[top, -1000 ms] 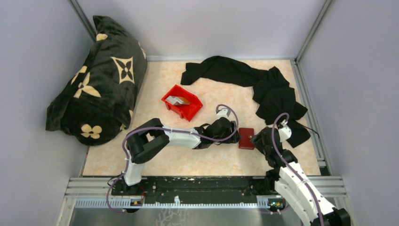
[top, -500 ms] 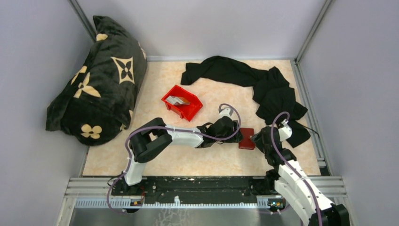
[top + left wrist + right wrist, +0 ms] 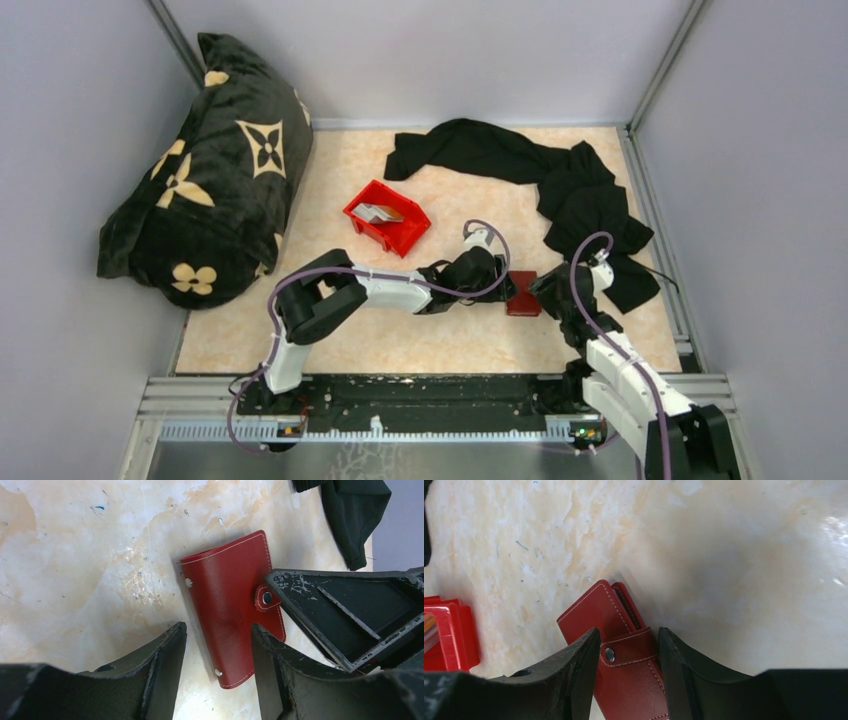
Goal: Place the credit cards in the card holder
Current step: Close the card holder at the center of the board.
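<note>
1. Left pincer (image 3: 218,630): jaws apart, gripping nothing. In the left wrist view they straddle only the left long edge of the holder (image 3: 230,600). A strip of bare table (image 3: 75,580) shows between the left-hand finger and the leather.
2. Right pincer (image 3: 628,632): also spread, with nothing clenched. In its own view the fingers stand either side of the snap strap (image 3: 626,650). Whether they touch the leather cannot be told.
3. In the top view the holder lies flat, right of centre in the lower half of the frame. It sits directly between the two pincers, the left one coming in from the left and the right one from the right. Both are about equally close.
4. It is folded shut with the strap snapped. Its long axis runs roughly up and down the top frame, so each pincer faces a long edge.
5. The strap wraps over the edge on the right pincer's side, so that arm looks better placed to unsnap it. The left pincer could pin the body down meanwhile.
6. The cards (image 3: 378,212) lie as a pale stack in the red bin (image 3: 400,238), up and to the left of the holder and well apart from it. The left arm is nearer them.
7. None are in the holder yet, and it likely has to be opened first.
</note>
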Motion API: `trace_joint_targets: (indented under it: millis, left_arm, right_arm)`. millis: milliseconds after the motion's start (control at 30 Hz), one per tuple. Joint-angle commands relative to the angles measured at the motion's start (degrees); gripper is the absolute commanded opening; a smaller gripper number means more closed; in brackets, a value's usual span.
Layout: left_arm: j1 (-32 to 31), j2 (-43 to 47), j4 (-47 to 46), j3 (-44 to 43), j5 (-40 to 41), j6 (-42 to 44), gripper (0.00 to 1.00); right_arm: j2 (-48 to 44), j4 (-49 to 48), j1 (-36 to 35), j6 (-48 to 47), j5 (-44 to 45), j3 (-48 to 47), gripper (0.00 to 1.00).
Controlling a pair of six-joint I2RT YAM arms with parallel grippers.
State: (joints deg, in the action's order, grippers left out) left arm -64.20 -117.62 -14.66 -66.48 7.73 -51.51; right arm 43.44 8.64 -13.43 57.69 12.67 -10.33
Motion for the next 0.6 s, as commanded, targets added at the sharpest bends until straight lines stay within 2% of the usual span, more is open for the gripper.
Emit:
trace_joint_targets:
  millis: [0, 267, 567]
  left_arm:
    - [0.28, -5.14, 18.51, 6.97, -0.30, -0.22, 0.60]
    - [0.48, 0.02, 17.59, 12.67, 2.06, -2.77, 0.60]
    - [0.50, 6.60, 18.03, 20.08, 5.41, -5.79, 0.60]
  right_arm:
    - [4.19, -4.53, 0.37, -0.20, -5.29, 2.04, 0.47]
    - [5.20, -7.67, -0.39, -0.16, -8.16, 3.25, 0.44]
    - [11.50, -13.21, -10.01, 4.15, -4.49, 1.17, 0.44]
